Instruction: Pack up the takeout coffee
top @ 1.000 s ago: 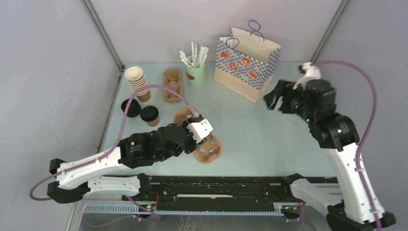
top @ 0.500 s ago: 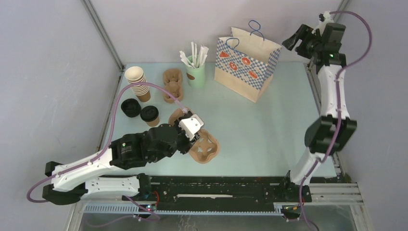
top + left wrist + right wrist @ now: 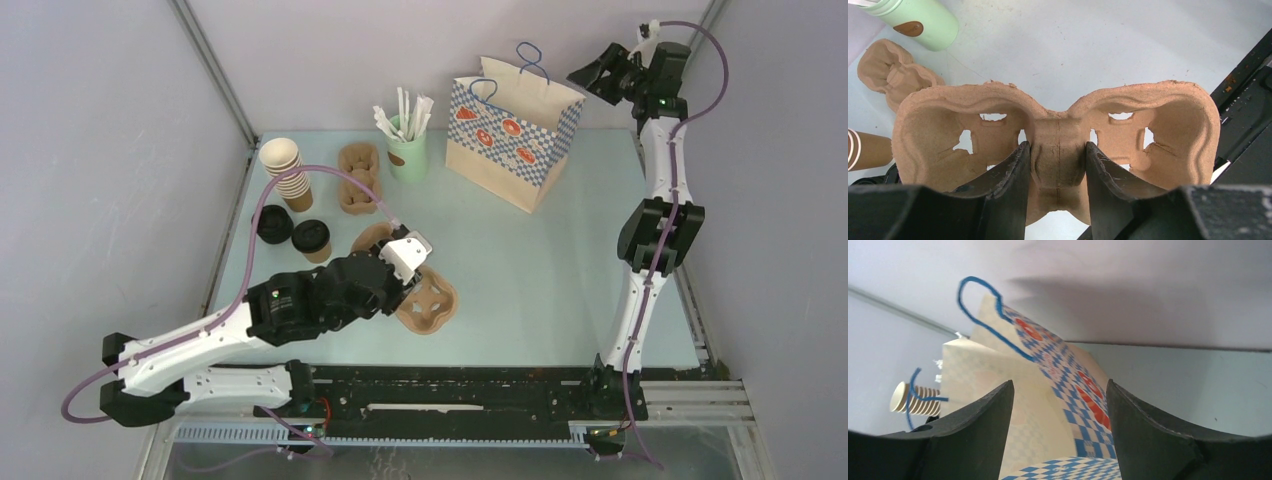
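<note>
One takeout coffee (image 3: pixel 312 238), a brown cup with a black lid, stands at the left of the table. My left gripper (image 3: pixel 410 275) is shut on the middle bridge of a brown pulp two-cup carrier (image 3: pixel 432 306), right of the coffee. In the left wrist view the fingers (image 3: pixel 1013 170) pinch the carrier's (image 3: pixel 1168 120) centre ridge, and both pockets are empty. My right gripper (image 3: pixel 597 76) is open and empty, raised high by the top right of the checked paper bag (image 3: pixel 512 140). The right wrist view shows the bag (image 3: pixel 1048 390) between the open jaws.
A loose black lid (image 3: pixel 271 224) lies left of the coffee. A stack of lidless cups (image 3: pixel 285 170), a second pulp carrier (image 3: pixel 358 176) and a green cup of straws (image 3: pixel 406 150) stand at the back. The black rail (image 3: pixel 450 385) runs along the near edge.
My right arm swung from the table's right side up high behind the bag, then a little left. My left gripper shifted the carrier slightly and still holds it.
</note>
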### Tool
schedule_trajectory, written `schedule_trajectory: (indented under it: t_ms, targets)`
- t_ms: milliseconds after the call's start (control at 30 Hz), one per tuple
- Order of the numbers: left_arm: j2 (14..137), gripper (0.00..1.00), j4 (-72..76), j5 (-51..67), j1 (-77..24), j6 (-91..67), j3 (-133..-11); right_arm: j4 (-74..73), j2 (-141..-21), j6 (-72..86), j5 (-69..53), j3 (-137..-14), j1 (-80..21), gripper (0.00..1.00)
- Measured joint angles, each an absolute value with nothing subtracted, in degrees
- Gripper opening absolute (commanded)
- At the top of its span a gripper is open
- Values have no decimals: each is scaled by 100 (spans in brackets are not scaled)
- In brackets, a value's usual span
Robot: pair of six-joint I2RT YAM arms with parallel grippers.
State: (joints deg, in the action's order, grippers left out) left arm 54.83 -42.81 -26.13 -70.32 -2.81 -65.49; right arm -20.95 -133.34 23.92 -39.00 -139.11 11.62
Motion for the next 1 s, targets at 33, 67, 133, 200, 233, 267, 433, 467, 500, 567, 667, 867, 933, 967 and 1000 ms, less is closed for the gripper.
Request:
schedule_trajectory:
  t_ms: [33, 67, 133, 200, 233, 267, 433, 467, 500, 567, 667, 867, 933, 967, 1000]
  targets:
    - [5487, 44, -4281, -2611, -7013, -292, -6552, -1964, -13343, 2418, -4058, -13917, 1157, 73]
    - [5494, 44, -4285, -2600, -7000, -303, -6560, -1894, -13347, 2429, -4141, -13931, 1153, 70]
    - [5537, 44, -4303, -2576, -6982, -307, -6630, -1785, -13351, 2418, -4254, -13946, 1109, 66]
    - [5601, 43, -4311, -2554, -6978, -307, -6755, -1787, -13351, 2335, -4252, -13946, 1070, 66]
    - [5629, 43, -4316, -2541, -6978, -307, -6818, -1824, -13351, 2279, -4226, -13946, 1046, 67]
    - [5651, 43, -4318, -2534, -6978, -307, -6886, -1894, -13351, 2191, -4171, -13946, 1017, 68]
    - [5655, 43, -4322, -2532, -6971, -320, -7043, -2305, -13351, 1520, -3632, -13946, 808, 63]
    - [5655, 43, -4322, -2530, -6971, -327, -7046, -2379, -13351, 1398, -3562, -13946, 773, 62]
    - [5658, 42, -4331, -2526, -6971, -340, -7046, -2475, -13351, 1256, -3479, -13946, 738, 59]
    - [5658, 42, -4355, -2508, -6971, -368, -7046, -2635, -13351, 991, -3345, -13946, 681, 52]
    - [5662, 42, -4379, -2482, -6971, -414, -7046, -2867, -13351, 646, -3162, -13946, 609, 38]
    - [5714, 41, -4392, -2436, -6971, -425, -7046, -3052, -13319, 353, -2976, -13946, 550, 27]
    - [5739, 41, -4394, -2399, -6971, -456, -7050, -3177, -13264, 318, -2930, -13946, 541, 23]
    - [5745, 41, -4394, -2381, -6971, -460, -7050, -3242, -13231, 305, -2910, -13946, 530, 21]
    - [5747, 41, -4397, -2377, -6971, -464, -7050, -3328, -13183, 307, -2869, -13946, 513, 19]
